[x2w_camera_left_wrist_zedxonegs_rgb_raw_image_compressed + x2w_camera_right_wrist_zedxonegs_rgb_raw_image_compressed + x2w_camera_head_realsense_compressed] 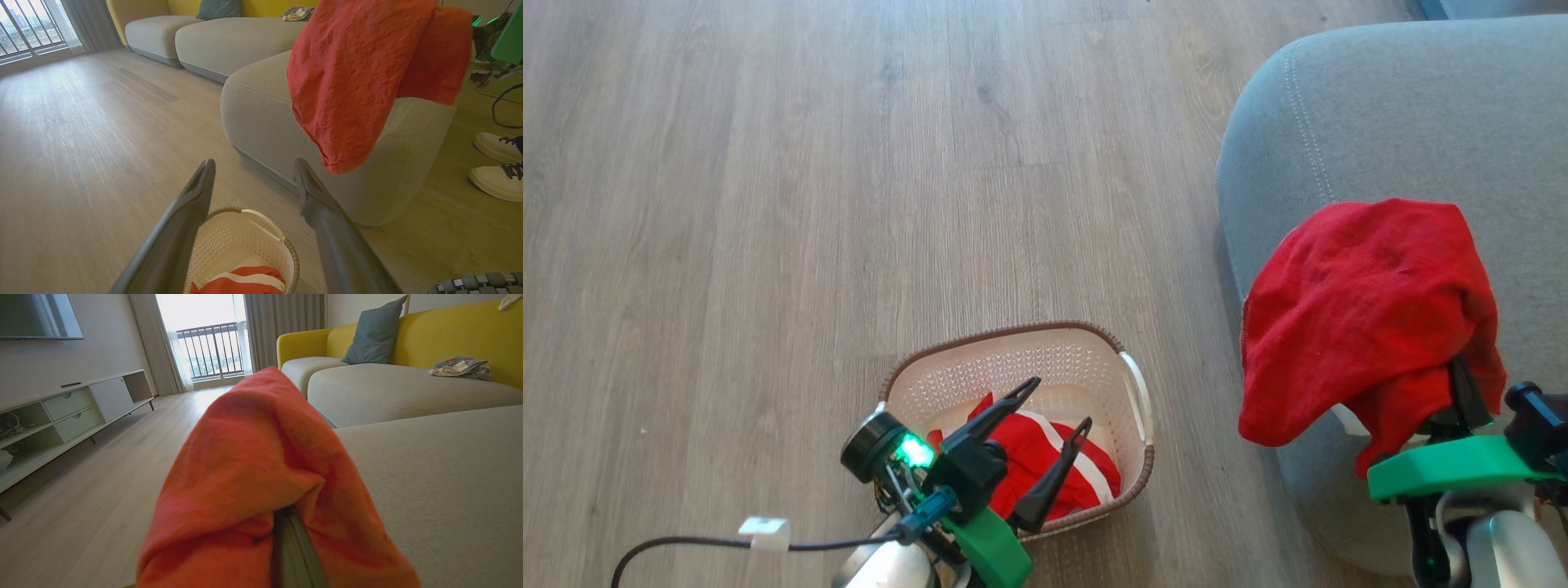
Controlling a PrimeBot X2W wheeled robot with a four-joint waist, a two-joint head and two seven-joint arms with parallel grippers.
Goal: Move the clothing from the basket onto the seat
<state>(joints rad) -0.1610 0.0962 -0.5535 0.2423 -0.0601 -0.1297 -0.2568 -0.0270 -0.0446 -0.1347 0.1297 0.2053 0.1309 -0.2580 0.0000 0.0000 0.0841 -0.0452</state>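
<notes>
The cream basket [1013, 329] stands on the wood floor, left of the grey seat [1405, 106]. Inside it lies the red garment with a white stripe [1086, 474]. My left gripper [1059, 403] hovers open just above the basket, nothing between its fingers; the left wrist view looks past them [254, 163] down onto the basket [292, 255] and striped garment [241, 281]. The plain red garment [1372, 310] hangs draped over my right gripper [1462, 392], above the seat's rounded corner. It is bunched around the shut fingers [292, 547], whose tips are hidden in the cloth.
A person's white shoes [496, 163] stand on the floor beyond the seat's corner. A yellow sofa [449, 330] with a blue cushion [374, 332] and a crumpled cloth [457, 367] lies further back. A low TV cabinet [69, 412] lines the far wall. A cable [686, 543] trails from my left arm.
</notes>
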